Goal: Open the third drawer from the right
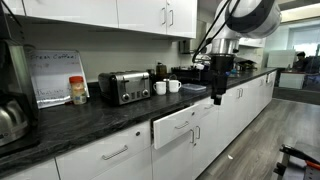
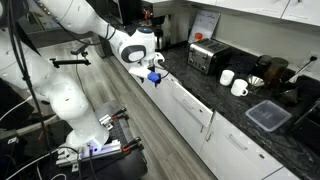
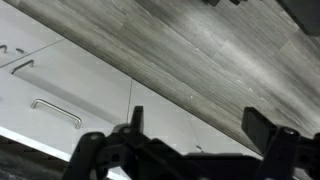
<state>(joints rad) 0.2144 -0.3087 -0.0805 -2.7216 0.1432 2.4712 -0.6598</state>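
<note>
Nearest the lens in the wrist view, the claw has its dark fingers at 6 o'clock, spread wide with nothing between them. It looks down on white cabinet fronts, with grey floor at 12. A bar handle sits at 9 o'clock of the claw, well apart; can't tell whose drawer it is. In an exterior view, left to right, the jar, toaster and mugs are pushed back toward the wall on the dark worktop, leaving the front edge free. The third drawer from the left is at 5 o'clock of the mugs, its front standing proud of its neighbours, so probably part open. The claw hangs at 2 o'clock of it over the floor in front of the worktop, not touching its handle. My guess is it needs to drop and hook the bar to pull further.
</note>
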